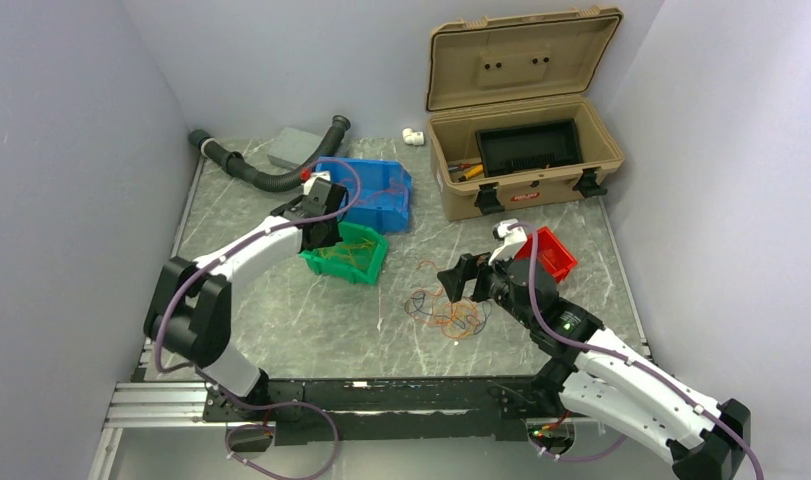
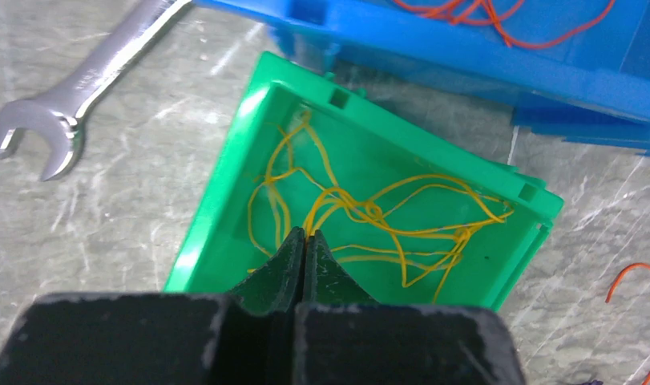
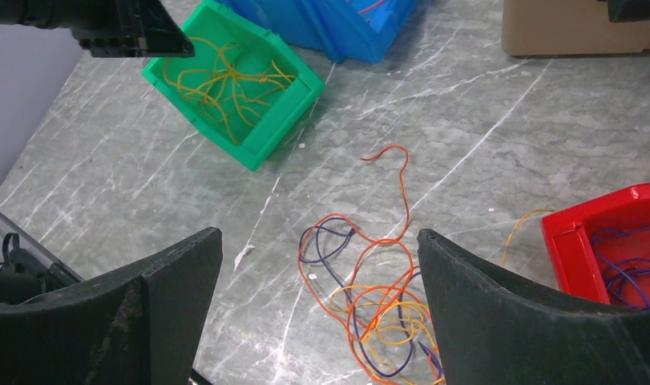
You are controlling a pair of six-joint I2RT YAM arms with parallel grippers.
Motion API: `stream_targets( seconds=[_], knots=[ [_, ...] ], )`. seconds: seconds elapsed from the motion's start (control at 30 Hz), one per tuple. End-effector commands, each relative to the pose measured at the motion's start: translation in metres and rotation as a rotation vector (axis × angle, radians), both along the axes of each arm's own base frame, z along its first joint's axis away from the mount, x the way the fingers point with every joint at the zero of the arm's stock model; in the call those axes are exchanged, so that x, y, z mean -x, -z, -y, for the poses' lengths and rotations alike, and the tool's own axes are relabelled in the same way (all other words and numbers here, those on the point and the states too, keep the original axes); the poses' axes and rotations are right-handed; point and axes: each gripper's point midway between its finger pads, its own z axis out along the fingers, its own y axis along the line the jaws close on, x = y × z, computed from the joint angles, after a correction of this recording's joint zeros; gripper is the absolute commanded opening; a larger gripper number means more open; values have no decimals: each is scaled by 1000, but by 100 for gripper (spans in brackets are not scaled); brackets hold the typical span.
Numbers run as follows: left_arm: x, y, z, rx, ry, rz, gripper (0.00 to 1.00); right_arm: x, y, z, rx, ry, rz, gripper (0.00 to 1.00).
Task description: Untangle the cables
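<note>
- Orange, yellow and purple cables (image 3: 373, 309) lie in a loose tangle on the grey marble-pattern table (image 1: 281, 320), near its front centre and apart from every bin.
- One orange strand (image 3: 397, 172) leads out of the tangle toward the far side of the table.
- Check the right gripper (image 3: 317, 234): its jaws are spread wide with nothing between them, and it hangs well above the tangle. In the right wrist view you see the cables between and below the two fingers.
- Check the left gripper (image 2: 305, 238): its fingers are pressed together tip to tip, over the near part of the green bin (image 2: 225, 160). You cannot tell whether a strand is caught between the tips.
- Yellow cables (image 2: 369, 212) lie looped on the floor of the green bin.
- Behind the green bin, just beside it, stands the blue bin (image 2: 466, 64), with orange cables (image 2: 506, 20) inside.
- To the right of the tangle, near it, stands the red bin (image 3: 570, 237), with purple cables (image 3: 626, 273) inside. A yellow strand (image 3: 522, 228) lies on the table just beside its left wall.
- A steel wrench (image 2: 73, 104) lies flat on the table, apart from the green bin.
- At the far right you see a tan case (image 1: 521, 150) with its lid raised; at the far left, a black hose (image 1: 256, 170).
</note>
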Motion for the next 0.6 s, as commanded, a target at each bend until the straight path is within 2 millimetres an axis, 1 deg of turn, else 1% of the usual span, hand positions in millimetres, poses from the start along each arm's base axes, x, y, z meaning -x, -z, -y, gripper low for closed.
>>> stream_targets(
  seconds=[0.0,0.07,0.1,0.13,0.17,0.23,0.3,0.4,0.43,0.47,0.53,0.57],
  knots=[
    [-9,7,25,37,101,-84,2,-1,-17,-6,-39,-15,27,94],
    [-7,7,26,35,110,-104,11,-3,-12,-3,-28,18,-2,94],
    [-6,4,25,43,108,-92,15,-6,-6,1,-17,53,-34,94],
    [-6,0,25,56,106,-69,20,-8,3,5,3,93,-77,93],
    [-5,-5,25,70,101,-48,27,-9,12,8,22,128,-126,93],
    [-5,-19,25,91,103,-13,41,-5,31,14,74,173,-226,93],
    [-4,-33,27,109,118,12,51,-1,43,17,95,206,-296,92],
    [1,-53,32,147,160,45,64,8,49,17,92,206,-358,92],
    [3,-60,35,164,177,58,71,12,51,17,84,206,-380,92],
    [6,-68,38,187,204,77,75,16,53,16,82,194,-399,92],
    [12,-83,50,235,288,111,95,25,59,13,79,165,-445,91],
    [15,-89,51,244,302,120,98,28,64,12,80,160,-468,90]
  ],
)
